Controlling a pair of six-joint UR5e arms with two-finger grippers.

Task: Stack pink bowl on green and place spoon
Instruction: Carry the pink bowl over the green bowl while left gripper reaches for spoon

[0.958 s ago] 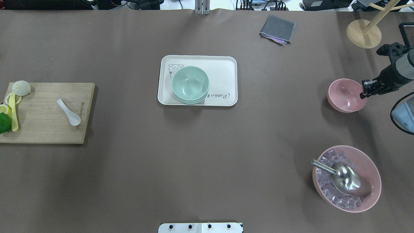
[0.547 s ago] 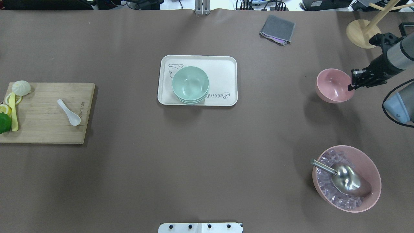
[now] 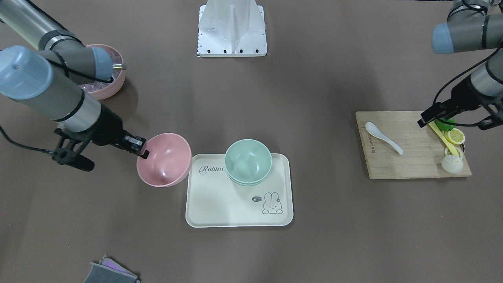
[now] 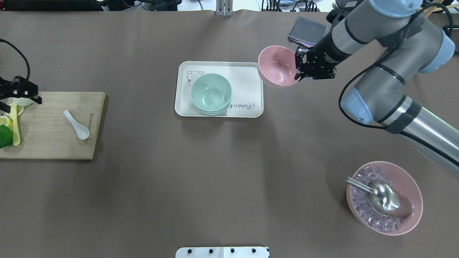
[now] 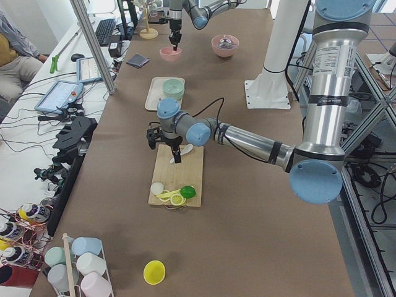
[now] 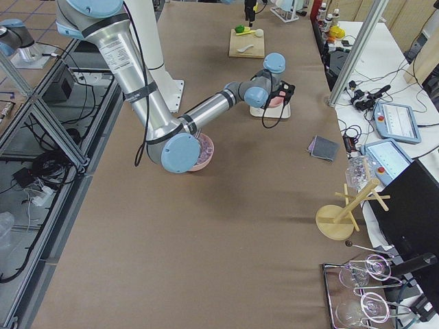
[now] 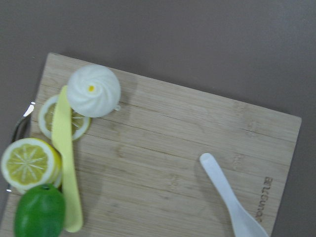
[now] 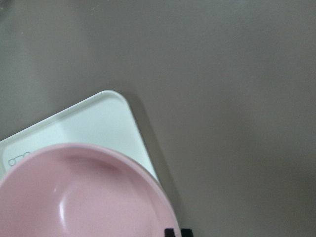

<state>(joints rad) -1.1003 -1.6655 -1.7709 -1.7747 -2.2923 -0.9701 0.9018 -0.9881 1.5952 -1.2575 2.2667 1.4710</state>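
My right gripper [image 4: 298, 70] is shut on the rim of the pink bowl [image 4: 277, 71] and holds it in the air just off the right end of the white tray [image 4: 247, 77]. It shows the same in the front view, with the gripper [image 3: 143, 151], the bowl [image 3: 165, 160] and the tray [image 3: 212, 204]. A stack of green bowls [image 4: 211, 94] stands on the tray. The white spoon [image 4: 76, 124] lies on the wooden board [image 4: 53, 143]. My left gripper [image 4: 34, 95] hovers over the board's far left corner, open and empty, well left of the spoon [image 7: 232, 207].
A bun [image 7: 94, 91], lemon slices [image 7: 29, 163], a lime [image 7: 39, 217] and a yellow knife [image 7: 66, 158] lie at the board's left end. A large pink bowl of ice with a metal scoop [image 4: 385, 199] stands near right. A grey cloth [image 4: 307, 32] lies at the back.
My right arm has lifted the pink bowl and carried it left from the table's far right to the tray's edge. My left gripper has come into view over the board.
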